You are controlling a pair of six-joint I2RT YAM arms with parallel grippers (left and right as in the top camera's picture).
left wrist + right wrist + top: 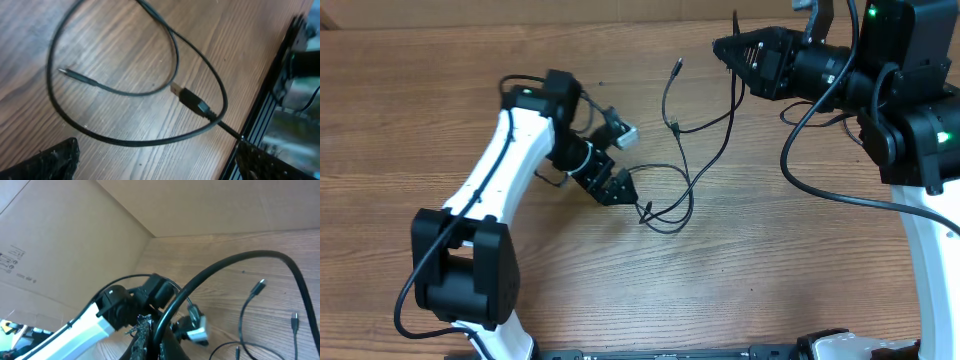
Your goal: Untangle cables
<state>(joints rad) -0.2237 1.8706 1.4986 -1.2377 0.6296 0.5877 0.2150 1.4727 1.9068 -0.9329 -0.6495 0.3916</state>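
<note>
The cables [682, 170] are thin black strands lying loose at the table's middle, with plug ends at the far side [677, 66] and a loop near the front [670, 218]. My left gripper [619, 190] is open and empty just left of that loop. In the left wrist view [157, 151] the looped cable [130, 140] and a USB plug [192, 100] lie just ahead of its fingers. My right gripper [722, 47] is raised at the far right and shut on one cable strand [235, 262], which arcs away from its jaws [161, 330].
A cardboard wall [75, 235] stands behind the table. A black rail [270, 110] runs along the table's front edge. The left arm [112, 307] and its silver wrist camera [621, 132] sit left of the cables. The right arm's thick cable [820, 190] hangs at the right.
</note>
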